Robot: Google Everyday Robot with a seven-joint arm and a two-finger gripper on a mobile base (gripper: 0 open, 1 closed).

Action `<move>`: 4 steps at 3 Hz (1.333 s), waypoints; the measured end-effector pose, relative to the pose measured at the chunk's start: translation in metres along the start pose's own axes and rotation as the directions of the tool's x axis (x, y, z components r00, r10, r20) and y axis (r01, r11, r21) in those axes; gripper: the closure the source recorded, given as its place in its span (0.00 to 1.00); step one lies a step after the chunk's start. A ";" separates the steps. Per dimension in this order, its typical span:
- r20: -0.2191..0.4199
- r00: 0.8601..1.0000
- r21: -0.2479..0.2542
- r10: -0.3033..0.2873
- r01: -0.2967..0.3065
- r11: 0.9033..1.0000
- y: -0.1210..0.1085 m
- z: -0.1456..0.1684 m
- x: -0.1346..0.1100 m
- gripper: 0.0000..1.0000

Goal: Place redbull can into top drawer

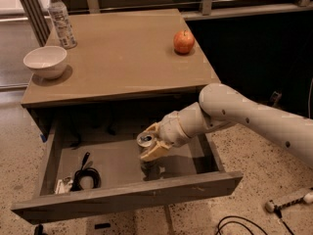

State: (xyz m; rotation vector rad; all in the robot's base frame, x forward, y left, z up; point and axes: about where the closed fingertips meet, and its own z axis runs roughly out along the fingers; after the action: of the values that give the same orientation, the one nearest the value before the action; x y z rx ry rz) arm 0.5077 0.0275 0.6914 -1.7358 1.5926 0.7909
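Observation:
The top drawer is pulled out under the tabletop, a wide shallow grey box with a flat front panel. My gripper reaches down into its middle from the right, on the end of the white arm. It is shut on the redbull can, a slim dark can with a shiny silver top. The can stands upright between the cream fingers. Its lower part is dark and hard to tell from its shadow on the drawer floor.
A black coiled cable and a small white item lie in the drawer's left end. On the tabletop stand a white bowl, a clear water bottle and a red apple. Cables lie on the floor at right.

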 end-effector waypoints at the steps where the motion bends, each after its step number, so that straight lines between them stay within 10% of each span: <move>1: -0.013 1.000 -0.011 -0.012 0.012 1.000 -0.006 0.009 0.009 1.00; 4: -0.002 1.000 -0.030 -0.003 0.003 1.000 -0.009 0.019 0.019 1.00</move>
State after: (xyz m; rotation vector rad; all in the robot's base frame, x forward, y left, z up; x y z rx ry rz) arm 0.5178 0.0317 0.6658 -1.7605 1.5868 0.8151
